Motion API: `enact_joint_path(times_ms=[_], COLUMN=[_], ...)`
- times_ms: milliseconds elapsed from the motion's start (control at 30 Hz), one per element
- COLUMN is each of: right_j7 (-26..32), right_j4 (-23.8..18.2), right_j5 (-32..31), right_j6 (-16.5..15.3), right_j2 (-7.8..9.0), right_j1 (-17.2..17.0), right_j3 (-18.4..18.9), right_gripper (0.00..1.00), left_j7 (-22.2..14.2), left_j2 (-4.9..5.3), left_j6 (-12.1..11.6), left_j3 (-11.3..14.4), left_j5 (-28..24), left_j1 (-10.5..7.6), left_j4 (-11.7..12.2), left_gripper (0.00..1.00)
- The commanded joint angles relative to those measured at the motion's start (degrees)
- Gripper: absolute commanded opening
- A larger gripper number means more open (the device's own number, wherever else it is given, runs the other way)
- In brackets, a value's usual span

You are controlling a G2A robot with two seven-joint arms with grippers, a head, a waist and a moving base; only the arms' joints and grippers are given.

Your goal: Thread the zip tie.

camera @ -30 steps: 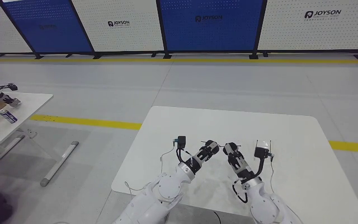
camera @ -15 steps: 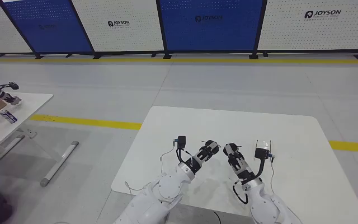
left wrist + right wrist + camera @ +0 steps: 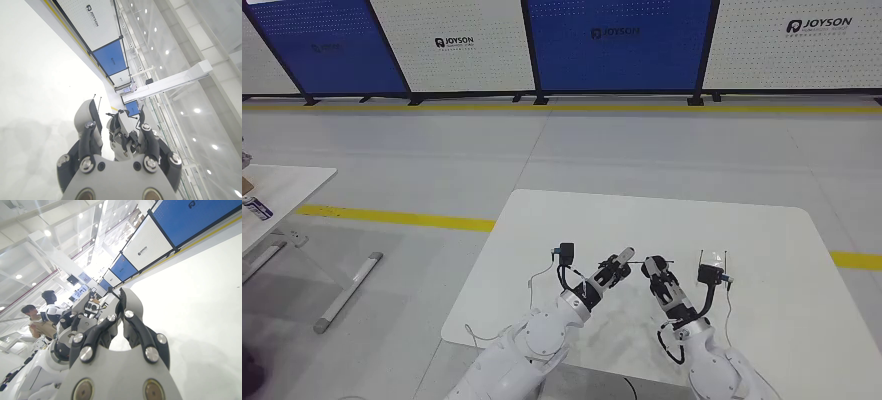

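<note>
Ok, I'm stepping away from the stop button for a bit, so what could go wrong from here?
1. The zip tie is pinched by the right gripper alone, so the thin strip may twist or slip out.
2. The open left gripper closely straddles the right gripper. Closing now could clamp that gripper rather than the tie.

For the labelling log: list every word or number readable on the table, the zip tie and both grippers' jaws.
Table: none.
Zip tie: none, plain black.
Left gripper: none.
Right gripper: none.
Print stands on the wall panels behind, not on these.
</note>
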Motion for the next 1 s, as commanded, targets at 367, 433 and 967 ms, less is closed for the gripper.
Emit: enact_joint_path(times_ms=[367, 433, 967], right_j7=[-0.33, -0.32, 0.01], right_j4=[0.04, 0.08, -0.04], right_j5=[-0.03, 0.01, -0.55], right_j6=[-0.01, -0.01, -0.01], right_j2=[-0.25, -0.29, -0.61], right_j1=[-0.11, -0.1, -0.03], right_j3=[0.49, 0.54, 1.01], right_gripper=[0.0, 0.0, 0.0], left_j7=[0.0, 0.0, 0.0], left_j2=[0.0, 0.0, 0.0], left_j6=[0.0, 0.0, 0.0], left_j3=[0.0, 0.0, 0.0], left_j5=[0.0, 0.0, 0.0], left_j1=[0.0, 0.0, 0.0], left_j4=[0.0, 0.0, 0.0], left_gripper=[0.16, 0.16, 0.31])
